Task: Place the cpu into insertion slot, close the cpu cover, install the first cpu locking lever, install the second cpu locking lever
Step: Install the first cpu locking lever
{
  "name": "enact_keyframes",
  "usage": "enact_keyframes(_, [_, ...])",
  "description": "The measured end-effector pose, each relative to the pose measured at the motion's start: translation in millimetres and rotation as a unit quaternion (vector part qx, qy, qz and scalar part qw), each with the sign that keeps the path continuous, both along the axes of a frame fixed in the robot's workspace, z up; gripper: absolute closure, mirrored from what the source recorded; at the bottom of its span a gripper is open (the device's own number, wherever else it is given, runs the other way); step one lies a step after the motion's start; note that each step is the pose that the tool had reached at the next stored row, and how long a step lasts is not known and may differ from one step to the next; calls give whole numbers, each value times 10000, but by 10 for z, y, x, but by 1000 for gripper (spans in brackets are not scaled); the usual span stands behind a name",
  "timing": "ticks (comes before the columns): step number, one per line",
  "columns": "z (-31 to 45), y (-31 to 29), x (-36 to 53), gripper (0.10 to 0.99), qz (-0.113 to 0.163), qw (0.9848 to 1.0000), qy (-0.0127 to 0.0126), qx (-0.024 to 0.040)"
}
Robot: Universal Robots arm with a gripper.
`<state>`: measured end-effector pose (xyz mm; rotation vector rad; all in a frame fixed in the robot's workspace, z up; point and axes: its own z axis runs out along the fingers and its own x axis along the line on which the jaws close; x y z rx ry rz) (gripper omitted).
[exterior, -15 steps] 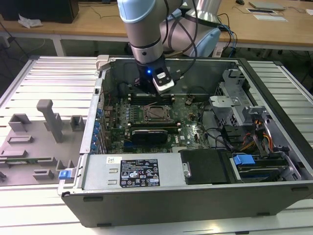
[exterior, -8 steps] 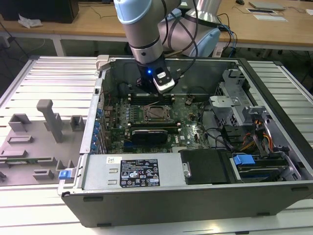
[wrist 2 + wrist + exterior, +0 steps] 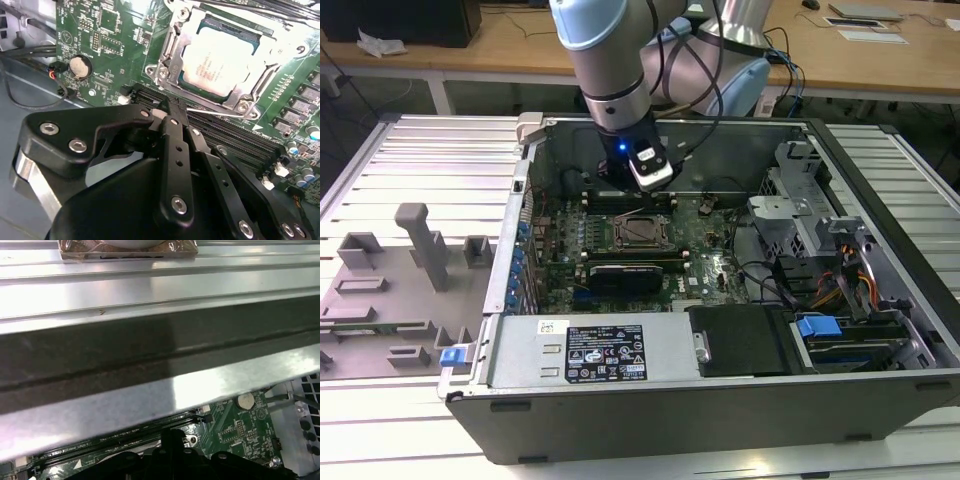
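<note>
The arm is pointed down at a slight slant, and the black gripper is squeezed closed, fingertips together.

Nothing legible anywhere. Black label on the grey metal housing, lower centre of the exterior view, carries white print and symbols too small to read. Same for the small white sticker toward the exterior view's left of it. In the second wrist view there is faint print on the cpu and white silkscreen on the motherboard, both unreadable.
</note>
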<state>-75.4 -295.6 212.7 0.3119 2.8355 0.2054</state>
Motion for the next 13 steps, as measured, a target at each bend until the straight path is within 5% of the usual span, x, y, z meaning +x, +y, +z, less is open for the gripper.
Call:
enact_keyframes(3, [-14,13,-17,980,-35,10000,-8,0])
enact_keyframes(8, [-42,22,-31,980,-114,9999,-68,-9])
enact_keyframes(13, [-56,29,-47,980,-228,9997,-76,-10])
